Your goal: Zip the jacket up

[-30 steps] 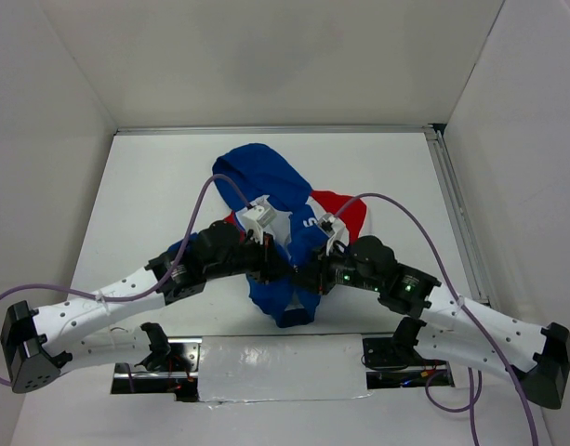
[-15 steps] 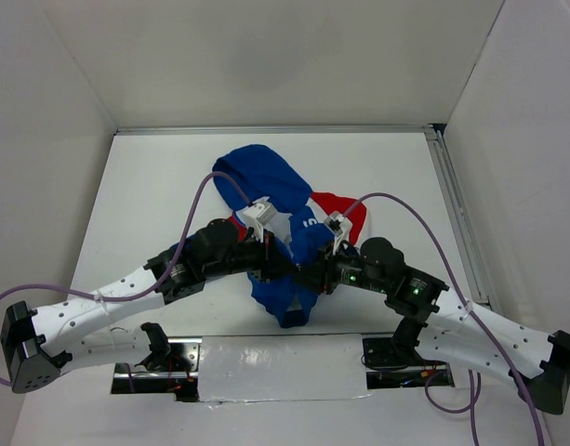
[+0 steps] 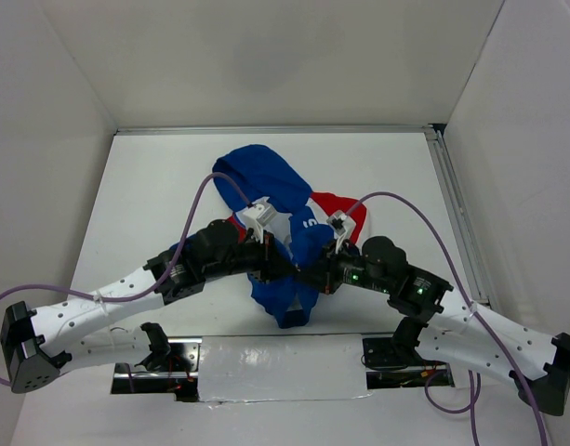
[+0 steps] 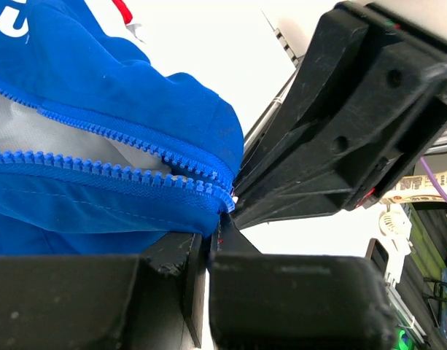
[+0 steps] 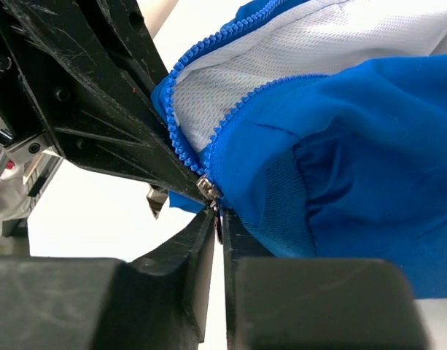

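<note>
Top external view: one jacket [image 3: 271, 177] lies in the middle of the table [image 3: 145, 186], its blue hood toward 12 o'clock and its hem toward 6 o'clock. One red panel [image 3: 348, 206] shows at about 2 o'clock from where the grippers meet. Two arms [image 3: 126, 283] reach in, one from 8 o'clock and one from 4 o'clock. Each carries one purple cable [image 3: 199, 209]. The left gripper [image 3: 286, 269] and right gripper [image 3: 311, 274] meet tip to tip over the lower front of the jacket.

Left wrist view shows the left gripper's two fingers pressed almost together, pinching the blue hem just where the zipper begins.

Right wrist view shows the right gripper's two fingers closed with only a slit between them, and the pull of the single metal slider [image 5: 206, 188] is caught in that slit. From the slider, two rows of blue teeth [image 5: 181, 69] spread apart toward 1 o'clock, with white mesh lining [image 5: 296, 44] bare between them.
</note>
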{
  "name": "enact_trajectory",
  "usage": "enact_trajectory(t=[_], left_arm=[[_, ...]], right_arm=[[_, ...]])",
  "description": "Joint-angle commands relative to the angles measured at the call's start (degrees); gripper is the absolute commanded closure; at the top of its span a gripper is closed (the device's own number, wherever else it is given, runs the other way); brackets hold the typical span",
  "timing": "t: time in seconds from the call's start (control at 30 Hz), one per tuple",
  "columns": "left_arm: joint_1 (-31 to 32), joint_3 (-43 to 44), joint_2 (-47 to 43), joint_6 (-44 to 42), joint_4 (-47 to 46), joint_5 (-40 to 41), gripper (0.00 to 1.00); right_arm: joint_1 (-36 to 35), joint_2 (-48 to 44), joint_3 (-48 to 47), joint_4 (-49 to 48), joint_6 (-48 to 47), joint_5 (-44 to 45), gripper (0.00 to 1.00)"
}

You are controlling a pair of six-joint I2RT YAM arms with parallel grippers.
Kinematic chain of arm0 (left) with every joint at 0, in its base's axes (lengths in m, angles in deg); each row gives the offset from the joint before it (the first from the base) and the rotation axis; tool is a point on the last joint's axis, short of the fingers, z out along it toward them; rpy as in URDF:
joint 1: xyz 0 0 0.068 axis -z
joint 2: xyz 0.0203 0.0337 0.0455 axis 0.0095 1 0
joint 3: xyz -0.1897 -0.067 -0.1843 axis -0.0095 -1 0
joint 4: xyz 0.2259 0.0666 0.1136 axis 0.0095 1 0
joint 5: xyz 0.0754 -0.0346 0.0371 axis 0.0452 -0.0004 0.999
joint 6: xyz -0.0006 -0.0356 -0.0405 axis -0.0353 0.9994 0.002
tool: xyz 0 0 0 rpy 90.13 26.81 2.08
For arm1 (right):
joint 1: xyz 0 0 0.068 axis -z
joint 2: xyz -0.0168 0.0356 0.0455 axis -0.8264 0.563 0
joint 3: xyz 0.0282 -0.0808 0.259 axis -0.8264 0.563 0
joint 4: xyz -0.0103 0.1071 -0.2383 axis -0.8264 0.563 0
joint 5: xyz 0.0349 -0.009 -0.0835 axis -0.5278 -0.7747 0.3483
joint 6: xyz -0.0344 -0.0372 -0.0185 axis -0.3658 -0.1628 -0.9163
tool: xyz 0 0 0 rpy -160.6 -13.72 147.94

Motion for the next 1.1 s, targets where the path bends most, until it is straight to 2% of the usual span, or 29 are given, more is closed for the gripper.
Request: enact_trajectory(t=[0.0, 0.17, 0.3, 0.5, 0.53, 0.67, 0.73, 0.93, 1.07], left_arm=[[0.8, 2.1, -1.6, -1.2, -0.8, 0.9, 1.0], [0.8, 1.3, -1.2, -1.8, -0.2, 2.2, 1.0], [0.8, 0.6, -1.6, -2.6, -1.1, 1.2, 1.0], [0.7, 0.5, -2.0, -2.4, -1.4, 0.7, 1.0], [0.7, 0.6, -2.2, -2.3, -1.5, 0.4, 1.0], [0.8, 0.5, -3.1, -1.6, -1.8, 0.2, 1.0], [0.8, 0.6, -3.3, -1.6, -2.0, 0.2, 1.0], [0.7, 0.5, -3.5, -1.2, -2.6, -0.3, 1.0], [0.8, 0.8, -3.3, -1.3, -2.6, -0.9, 1.0]], right_arm=[[0.4, -0.2, -4.6, 1.0, -0.1, 1.0, 0.83], [0.5, -1.0, -5.0, 4.7, -0.7, 2.3, 0.83], [0.6, -1.0, -5.1, 5.0, -1.1, 0.8, 1.0], [0.7, 2.9, -5.9, 3.8, -3.4, -5.3, 1.0], [0.7, 3.6, -6.1, 3.9, -3.4, -5.6, 0.99], [0.7, 4.3, -5.3, 2.2, -3.6, -7.1, 0.76], [0.7, 3.8, -4.9, 1.8, -3.3, -6.0, 0.7], [0.7, 3.5, -4.2, -0.1, -3.1, -6.7, 0.68], [0.6, 4.2, -4.0, -1.5, -2.9, -6.9, 0.72]])
